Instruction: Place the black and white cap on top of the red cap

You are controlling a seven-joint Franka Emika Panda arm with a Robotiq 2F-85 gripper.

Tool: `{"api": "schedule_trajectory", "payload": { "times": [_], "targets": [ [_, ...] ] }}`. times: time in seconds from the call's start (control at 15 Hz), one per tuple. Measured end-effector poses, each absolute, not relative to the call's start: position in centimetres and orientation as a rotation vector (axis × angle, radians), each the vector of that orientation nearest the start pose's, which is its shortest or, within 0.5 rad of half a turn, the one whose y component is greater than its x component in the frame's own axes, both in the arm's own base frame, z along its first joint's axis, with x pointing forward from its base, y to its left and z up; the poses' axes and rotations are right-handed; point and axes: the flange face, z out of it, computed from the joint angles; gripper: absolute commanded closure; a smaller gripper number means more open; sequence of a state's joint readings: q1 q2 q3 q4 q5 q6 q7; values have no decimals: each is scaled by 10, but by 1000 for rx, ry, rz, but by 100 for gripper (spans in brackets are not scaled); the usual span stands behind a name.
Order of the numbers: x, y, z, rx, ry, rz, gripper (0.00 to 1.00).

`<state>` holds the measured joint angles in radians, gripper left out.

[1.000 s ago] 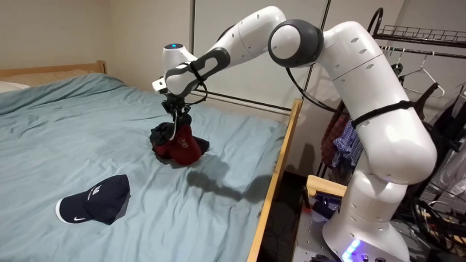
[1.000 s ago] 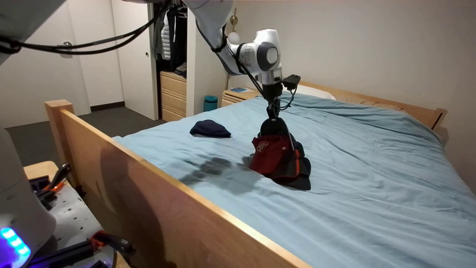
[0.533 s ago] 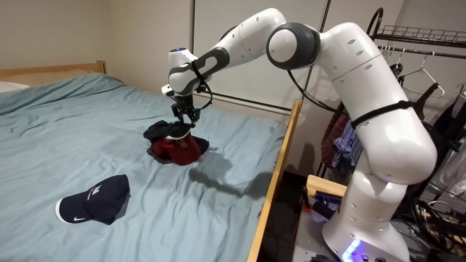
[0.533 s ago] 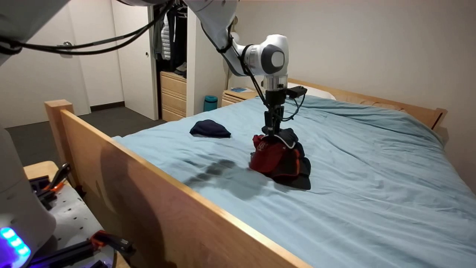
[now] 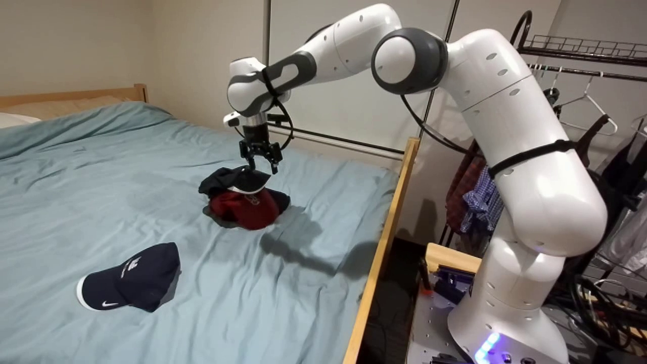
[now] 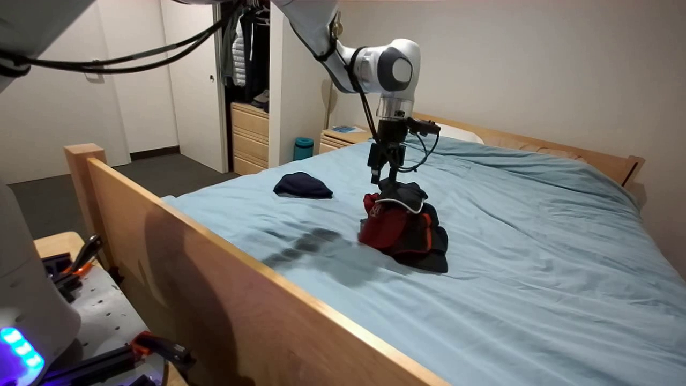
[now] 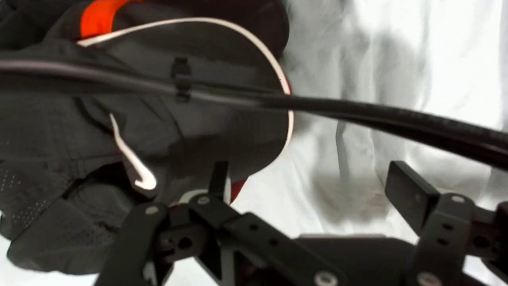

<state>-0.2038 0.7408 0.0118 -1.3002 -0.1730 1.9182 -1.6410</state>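
Observation:
The black and white cap (image 5: 251, 180) rests on top of the red cap (image 5: 252, 210), its white-edged brim over the red dome; both exterior views show this. In the wrist view the black and white cap (image 7: 238, 131) fills the left side with its brim pointing right, and only slivers of the red cap (image 7: 237, 190) peep out. My gripper (image 5: 263, 167) hangs just above the brim, jaws wide apart. Mostly bedding shows between the fingertips of the gripper (image 7: 315, 184) in the wrist view. Whether one fingertip touches the black and white cap (image 6: 402, 194) I cannot tell.
Dark headwear with an orange band (image 7: 95, 20) lies under the pile, a dark brim (image 6: 434, 262) sticking out. A navy cap with a white brim edge (image 5: 136, 278) lies apart on the blue bed cover (image 5: 242, 313). The wooden bed rail (image 5: 384, 247) runs between bed and robot base.
The jaws have parted and let go of the black and white cap. Its brim has tipped from upright to lying over the red cap. After dipping, the gripper has risen a little.

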Motion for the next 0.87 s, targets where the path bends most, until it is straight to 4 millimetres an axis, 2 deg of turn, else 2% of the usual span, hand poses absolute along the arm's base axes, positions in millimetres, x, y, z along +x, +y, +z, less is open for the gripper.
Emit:
{"api": "schedule_trajectory", "payload": {
  "times": [0.2, 0.47, 0.67, 0.8, 0.87],
  "targets": [
    [724, -111, 319, -2220, -2220, 254, 0],
    [742, -18, 338, -2094, -2355, 154, 0],
    [751, 48, 323, -1988, -2379, 52, 0],
    [756, 75, 302, -1938, -2354, -2, 0],
    [758, 82, 292, -1925, -2346, -10, 0]
  ]
}}
